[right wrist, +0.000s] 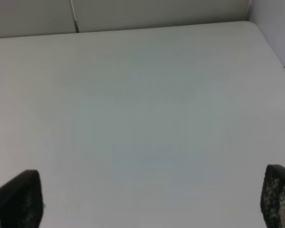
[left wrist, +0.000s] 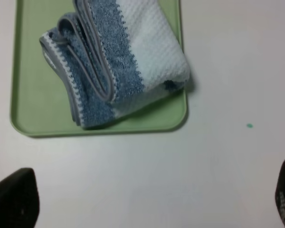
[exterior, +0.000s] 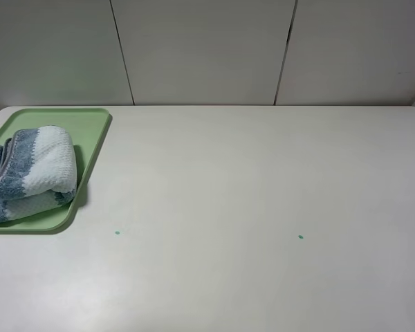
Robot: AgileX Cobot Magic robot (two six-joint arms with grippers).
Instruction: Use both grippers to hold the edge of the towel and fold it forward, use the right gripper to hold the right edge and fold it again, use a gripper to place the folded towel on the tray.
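Where the table [exterior: 263, 207] meets its far left corner, the tray [exterior: 90, 121] holds the folded towel [exterior: 34, 169] (hem [left wrist: 92, 57] outward). Both grippers, left [left wrist: 147, 204] and right [right wrist: 147, 204], hang spread wide, holding nothing.

Neither arm appears in the high exterior view. In each wrist view, only two black fingertips show at the frame's lower corners. The left hand [left wrist: 147, 199] and right hand [right wrist: 147, 202] both have their fingers spread wide apart, holding nothing.
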